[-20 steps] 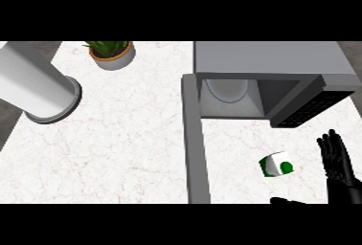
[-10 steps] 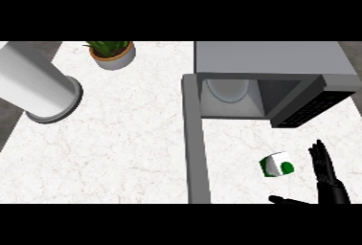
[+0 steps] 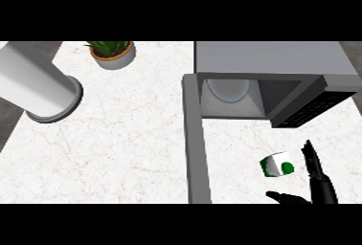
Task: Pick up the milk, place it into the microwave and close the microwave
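The milk (image 3: 278,164) is a small white carton with green marks, standing on the marble counter in front of the microwave. My right hand (image 3: 320,184) comes in at the lower right, edge-on, with straight fingers just right of the carton and the thumb (image 3: 285,197) spread out below it. It does not touch the carton. The grey microwave (image 3: 272,79) stands at the upper right with its door (image 3: 196,143) swung open toward me, showing the white plate (image 3: 228,89) inside. My left hand does not show.
A large white cylinder (image 3: 35,86) stands at the left edge. A potted plant (image 3: 112,51) sits at the back of the counter. The microwave's dark control panel (image 3: 311,106) juts out above my right hand.
My right hand has turned from flat to edge-on and slid down and toward the carton. The thumb now reaches out beneath the milk.
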Action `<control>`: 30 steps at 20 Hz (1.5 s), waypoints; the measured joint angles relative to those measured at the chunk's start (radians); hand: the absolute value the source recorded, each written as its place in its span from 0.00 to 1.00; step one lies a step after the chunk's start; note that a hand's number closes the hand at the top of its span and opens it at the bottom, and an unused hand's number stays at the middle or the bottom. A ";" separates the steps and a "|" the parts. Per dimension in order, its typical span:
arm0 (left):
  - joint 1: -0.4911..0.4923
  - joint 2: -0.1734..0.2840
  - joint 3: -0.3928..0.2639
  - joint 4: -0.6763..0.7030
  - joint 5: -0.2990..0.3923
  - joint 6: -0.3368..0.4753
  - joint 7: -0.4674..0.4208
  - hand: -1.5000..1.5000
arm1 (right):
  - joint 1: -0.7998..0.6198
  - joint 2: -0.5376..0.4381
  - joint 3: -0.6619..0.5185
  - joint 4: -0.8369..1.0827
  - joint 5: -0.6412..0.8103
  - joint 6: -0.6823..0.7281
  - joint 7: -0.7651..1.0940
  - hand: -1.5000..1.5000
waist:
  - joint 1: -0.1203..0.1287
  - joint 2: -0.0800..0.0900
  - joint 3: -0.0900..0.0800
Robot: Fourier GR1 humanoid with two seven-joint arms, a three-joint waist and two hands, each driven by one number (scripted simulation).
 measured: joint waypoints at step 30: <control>0.084 0.020 0.072 0.011 0.181 -0.103 -0.003 0.00 | -0.375 -0.024 -0.071 0.645 -0.020 0.087 -0.332 1.00 | 0.006 -0.001 -0.010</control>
